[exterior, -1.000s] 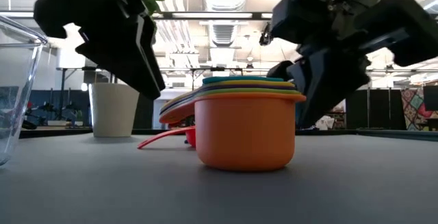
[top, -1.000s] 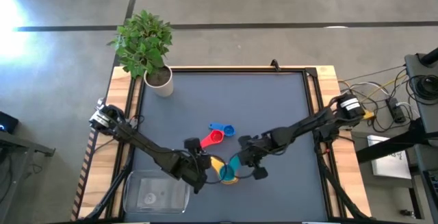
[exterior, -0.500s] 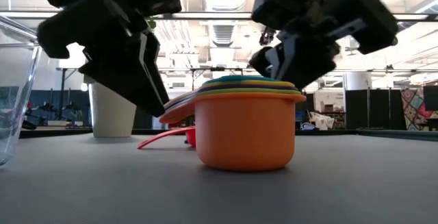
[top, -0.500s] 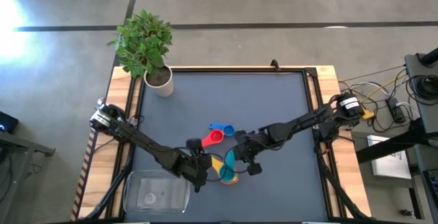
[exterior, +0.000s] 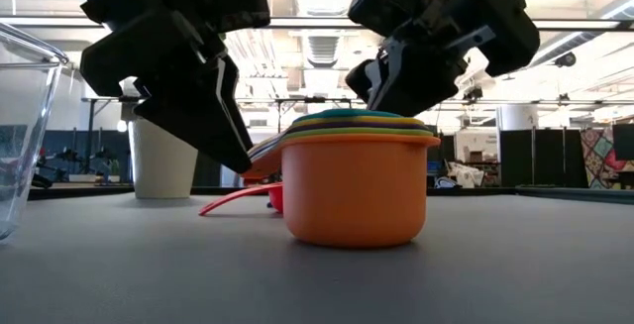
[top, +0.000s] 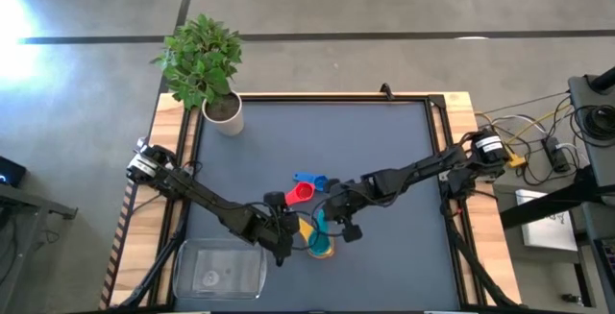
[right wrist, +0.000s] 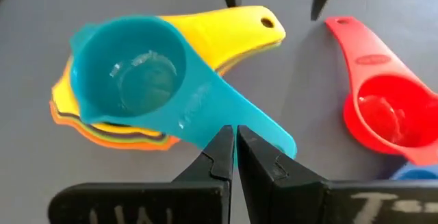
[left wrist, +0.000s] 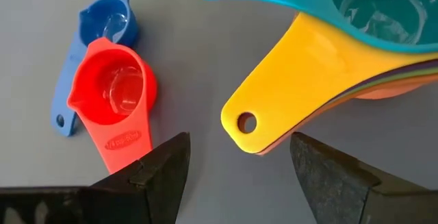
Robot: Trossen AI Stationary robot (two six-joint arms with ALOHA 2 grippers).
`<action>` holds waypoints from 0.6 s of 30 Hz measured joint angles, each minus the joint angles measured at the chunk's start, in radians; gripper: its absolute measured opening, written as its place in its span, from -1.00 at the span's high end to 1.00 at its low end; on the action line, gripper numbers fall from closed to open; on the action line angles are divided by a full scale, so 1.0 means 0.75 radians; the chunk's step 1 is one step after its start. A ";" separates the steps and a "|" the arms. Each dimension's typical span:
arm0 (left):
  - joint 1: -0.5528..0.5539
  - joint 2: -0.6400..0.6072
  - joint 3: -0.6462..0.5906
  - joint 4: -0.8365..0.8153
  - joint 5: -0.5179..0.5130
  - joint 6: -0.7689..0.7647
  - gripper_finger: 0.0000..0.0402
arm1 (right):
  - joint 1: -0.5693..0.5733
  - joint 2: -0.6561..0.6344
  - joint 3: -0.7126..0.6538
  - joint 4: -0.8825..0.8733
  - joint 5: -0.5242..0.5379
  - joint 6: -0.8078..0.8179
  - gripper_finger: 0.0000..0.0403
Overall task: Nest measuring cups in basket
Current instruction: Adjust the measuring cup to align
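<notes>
At the near left corner of the table (top: 384,141), the clear basket (top: 219,270) is sitting with nothing of the stack in it yet; its walls are glassy and its corners rounded. Just right of it, the left gripper (left wrist: 236,166) is hovering low with its fingers spread apart, the yellow handle (left wrist: 274,104) of the nested cups pointing into the gap between them. To do this step well, it should probably be closing squarely across the layered handles, so that all the cups lift together rather than peeling apart. The stack (exterior: 357,180) is standing near the table's near-middle: an orange cup (exterior: 355,190) outermost, thin coloured rims inside it, a teal cup (right wrist: 133,73) on top. The plastic looks smooth, hard and slightly glossy, the handles flat and tapering, the yellow one pierced by a hole. Slightly farther off, the red cup (top: 299,194) and blue cup (top: 312,181) are lying loose, touching. On the right, the right gripper (right wrist: 234,157) is hovering over the teal handle with its fingers pressed together, gripping nothing.
</notes>
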 joint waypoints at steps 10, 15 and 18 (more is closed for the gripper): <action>0.003 0.000 -0.006 0.000 0.000 -0.011 -0.17 | -0.004 -0.200 -0.053 -0.135 0.082 0.012 0.96; 0.003 0.000 -0.006 0.000 0.000 -0.030 -0.17 | -0.005 -0.262 -0.166 -0.064 0.076 0.084 0.96; 0.006 0.000 -0.006 0.001 0.000 -0.028 -0.17 | -0.005 -0.229 -0.226 0.039 0.075 0.132 0.96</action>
